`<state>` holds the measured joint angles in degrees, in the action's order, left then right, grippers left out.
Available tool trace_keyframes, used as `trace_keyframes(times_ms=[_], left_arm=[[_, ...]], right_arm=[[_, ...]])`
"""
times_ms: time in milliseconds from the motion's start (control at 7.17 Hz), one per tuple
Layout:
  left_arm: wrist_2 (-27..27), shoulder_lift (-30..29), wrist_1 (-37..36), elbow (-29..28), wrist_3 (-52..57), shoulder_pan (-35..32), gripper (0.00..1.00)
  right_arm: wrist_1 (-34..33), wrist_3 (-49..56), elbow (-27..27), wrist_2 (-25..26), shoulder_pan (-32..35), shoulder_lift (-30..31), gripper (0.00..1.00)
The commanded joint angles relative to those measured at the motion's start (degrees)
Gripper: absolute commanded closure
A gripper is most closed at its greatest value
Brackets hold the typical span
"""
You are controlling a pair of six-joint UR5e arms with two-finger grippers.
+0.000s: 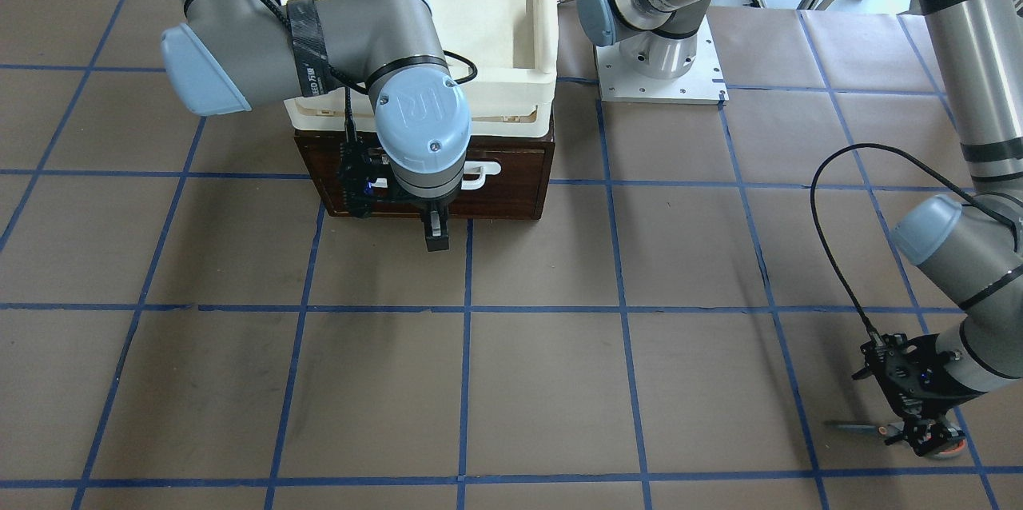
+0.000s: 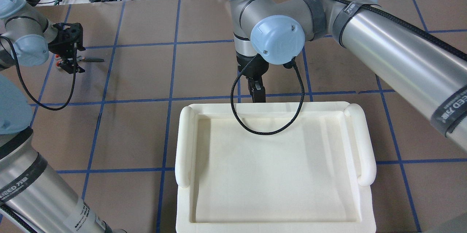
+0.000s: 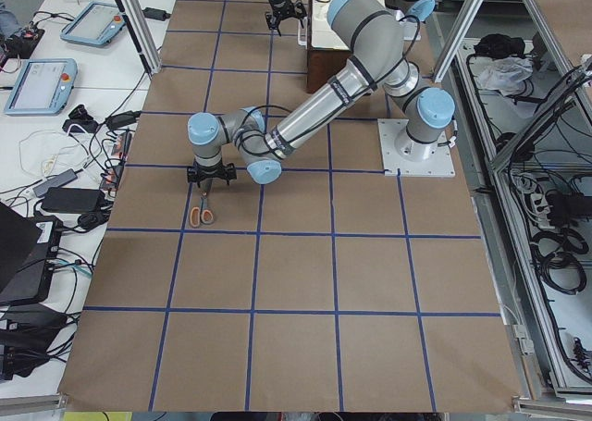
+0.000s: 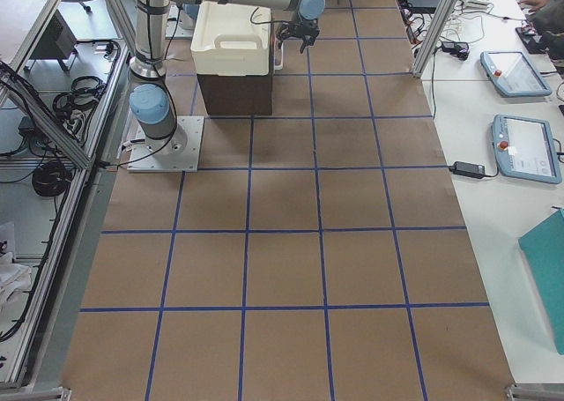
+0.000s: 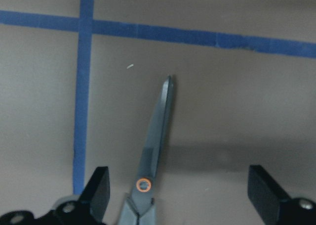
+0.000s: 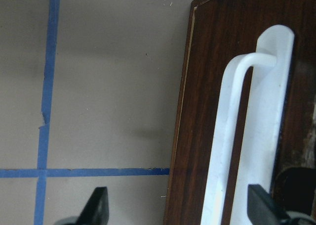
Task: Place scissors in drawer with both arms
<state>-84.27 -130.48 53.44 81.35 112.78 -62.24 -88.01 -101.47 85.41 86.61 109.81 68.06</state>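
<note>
The scissors [image 5: 157, 131] lie flat on the brown paper at the table's far left end, blades shut, with the orange pivot dot showing. They also show in the front view [image 1: 857, 428] and in the left side view [image 3: 202, 214]. My left gripper [image 5: 178, 185] is open and low over them, one finger on each side of the pivot. It also shows in the front view [image 1: 919, 436] and overhead [image 2: 69, 64]. The dark brown drawer [image 1: 511, 186] is closed. My right gripper [image 6: 177, 200] is open in front of the drawer's white bar handle [image 6: 237, 136], with the handle beside one of its fingers. The right gripper also shows in the front view [image 1: 435, 237].
A cream-white plastic tray [image 2: 184, 145] sits on top of the drawer's cabinet and hides it from overhead. The left arm's base plate [image 1: 662, 77] stands beside the cabinet. Blue tape lines grid the brown paper. Cables and tablets lie beyond the table's far edge.
</note>
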Motion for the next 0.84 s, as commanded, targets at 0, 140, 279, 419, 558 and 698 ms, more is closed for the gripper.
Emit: trace_keyframes(times_ms=[0, 140, 279, 419, 558, 698], left_arm=[[0.69, -4.50, 0.18, -5.12, 10.66, 0.27, 0.00], [0.34, -5.65, 0.70, -6.71, 12.27, 0.27, 0.00], [-2.45, -6.36, 1.31, -6.90, 12.98, 0.27, 0.05], [-3.35, -6.63, 1.49, -6.90, 12.47, 0.27, 0.07], [-3.62, -6.02, 4.71, -7.08, 11.68, 0.36, 0.08], [-3.71, -5.67, 4.92, -7.08, 10.97, 0.62, 0.08]], right_arm=[[1.26, -0.05, 0.19, 0.05, 0.05, -0.30, 0.00], [1.26, 0.04, 0.19, 0.05, 0.05, -0.65, 0.00], [1.26, 0.04, 0.19, 0.05, 0.05, -0.83, 0.00], [1.26, 0.04, 0.19, 0.05, 0.05, -1.18, 0.00], [1.26, 0.13, 0.19, 0.05, 0.05, -1.44, 0.00], [1.17, 0.74, 0.28, 0.05, 0.05, -1.70, 0.00]])
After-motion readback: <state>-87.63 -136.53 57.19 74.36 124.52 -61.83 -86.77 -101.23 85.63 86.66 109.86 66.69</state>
